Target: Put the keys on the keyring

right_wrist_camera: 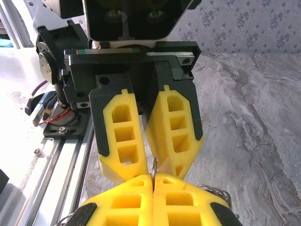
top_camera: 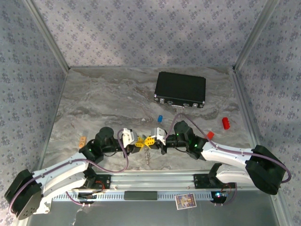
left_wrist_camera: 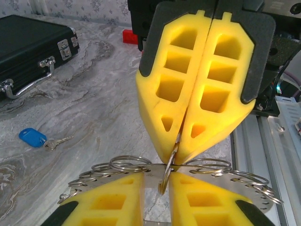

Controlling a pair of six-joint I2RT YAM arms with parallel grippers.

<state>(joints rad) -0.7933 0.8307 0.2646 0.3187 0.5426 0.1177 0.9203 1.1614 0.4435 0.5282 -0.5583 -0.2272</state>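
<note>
Marbled tabletop [top_camera: 94, 99] holds the blue key [left_wrist_camera: 33, 137], loose and well apart. My right gripper [left_wrist_camera: 175, 157] pinches the keyring [left_wrist_camera: 123, 165] by its rim. My left gripper [left_wrist_camera: 156, 184] straddles it, jaws narrow, unclamped. It's the regrasp step: I'd close left firmly, freeing right for the key.

Left hand [top_camera: 138, 141] and right hand [top_camera: 151, 140] meet tip to tip, blue key [top_camera: 160, 118] beyond.

Bright diffuse light, soft shadows; right wrist view's left edge overexposed.
</note>
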